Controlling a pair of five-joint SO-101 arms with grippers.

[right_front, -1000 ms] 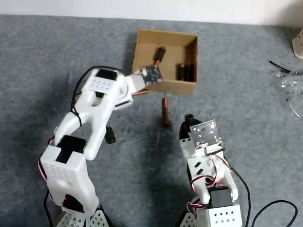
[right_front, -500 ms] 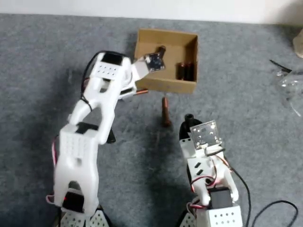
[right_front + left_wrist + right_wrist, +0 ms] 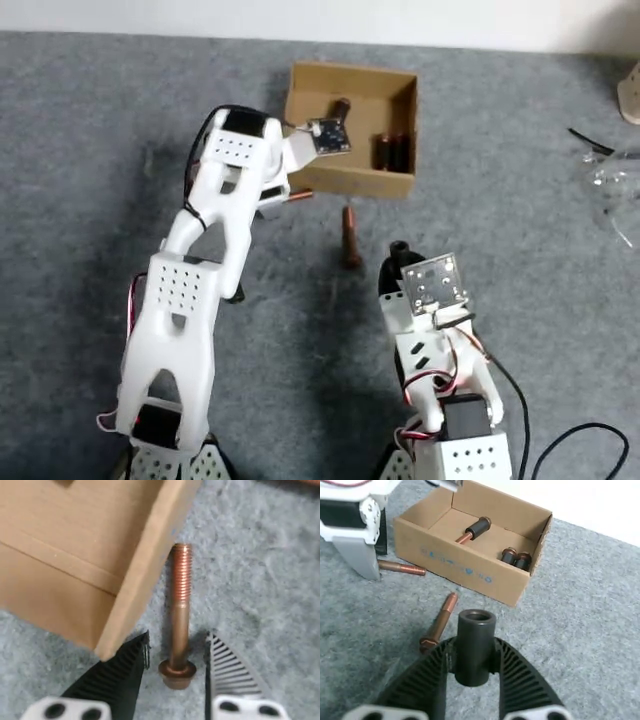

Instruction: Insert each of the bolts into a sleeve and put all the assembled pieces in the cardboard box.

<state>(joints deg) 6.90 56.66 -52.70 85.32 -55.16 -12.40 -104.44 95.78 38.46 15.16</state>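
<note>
The right gripper (image 3: 473, 655) sits at the lower centre of the high view, its ribbed black fingers clamped on the sleeve (image 3: 472, 630), a smooth matte black tube held upright with its bore facing up. Just beyond it, mid-frame, a spare bolt (image 3: 349, 237) lies on the nubbly grey carpet (image 3: 520, 300). It is copper-coloured, with its flanged head toward the arms and its thread toward the box. Farther up and left, the left gripper (image 3: 177, 639) is down by the box's near left corner, fingers apart, straddling a bolt (image 3: 180, 605) near its head; a gap shows on each side of the shank, so nothing is pinched yet. This bolt lies on the carpet just beside the box wall and has the same coppery metal, plain shank and threaded end. At top centre the box (image 3: 350, 181), plain brown cardboard with an open top, holds what look like three assembled pieces: one (image 3: 338, 112) slanted at the back and a pair (image 3: 393, 152) side by side by the right wall. The step in hand seems to be picking up this bolt to mate it with the waiting sleeve. Next the fingers would need to close squarely on the shank, lift it clear of the wall, then line the thread up with the bore. A round, slender bolt may roll or pivot in the grip.
</note>
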